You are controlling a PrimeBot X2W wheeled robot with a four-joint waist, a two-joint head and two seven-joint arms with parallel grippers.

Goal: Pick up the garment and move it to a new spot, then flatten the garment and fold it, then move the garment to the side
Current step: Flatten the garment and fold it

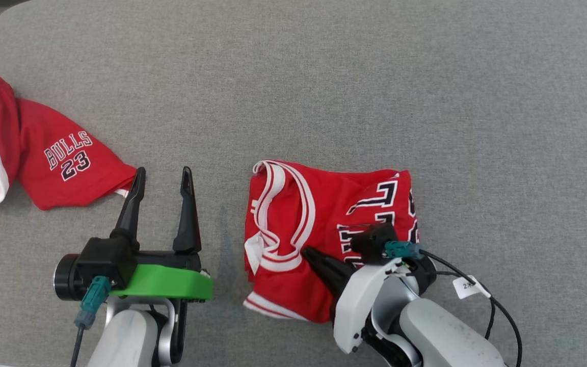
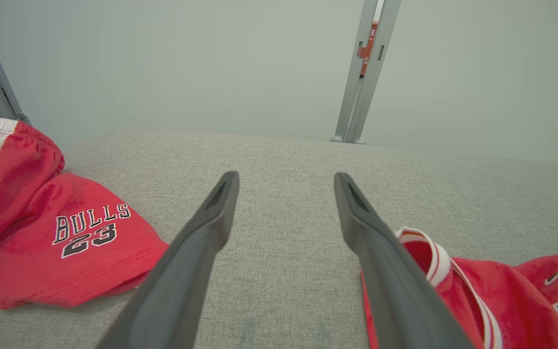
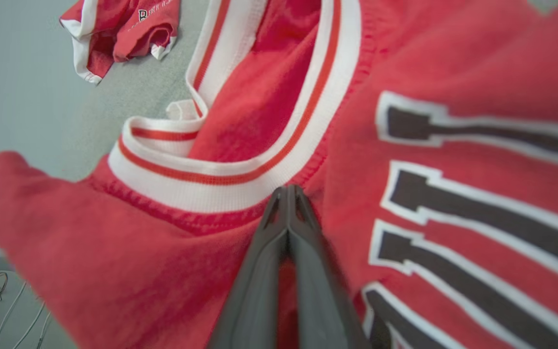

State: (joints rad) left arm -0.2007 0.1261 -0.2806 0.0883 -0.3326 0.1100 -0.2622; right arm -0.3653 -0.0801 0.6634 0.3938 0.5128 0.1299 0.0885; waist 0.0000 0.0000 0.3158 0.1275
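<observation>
Right pincer [image 1: 306, 251] clenched, both dark fingers pressed flat together with no gap between them. Rests tip-down on the folded red jersey [image 1: 324, 204], touching the cloth just short of the white-and-red neckline trim [image 3: 211, 191]; cannot tell whether any fabric is nipped between the tips. Ahead of those tips, the open neck hole and a loose strip of trim; off to that pincer's right side, big black letters [image 3: 477, 208] edged in white, running across the chest. Jersey itself spread under and around the right pincer, lying on the grey fabric surface [image 1: 375, 76], folded into a rough block with its near hem just beside the pincer's wrist. Left pincer [image 1: 163, 176] released, fingers spread wide and pointing away from the robot, above bare surface, well clear of the right pincer. Sits between two pieces of clothing: jersey edge just beside its right finger, and red shorts [image 1: 44, 158] marked BULLS 23 with a white side stripe just beside its left fingertip, one leg hem nearly meeting that tip. Beyond the left pincer, past the far edge of the surface, a pair of grey metal posts [image 2: 359, 82] against a pale wall. Behind the right pincer, a black cable [image 1: 500, 307] with a white tag [image 1: 469, 287] hanging off the wrist.
</observation>
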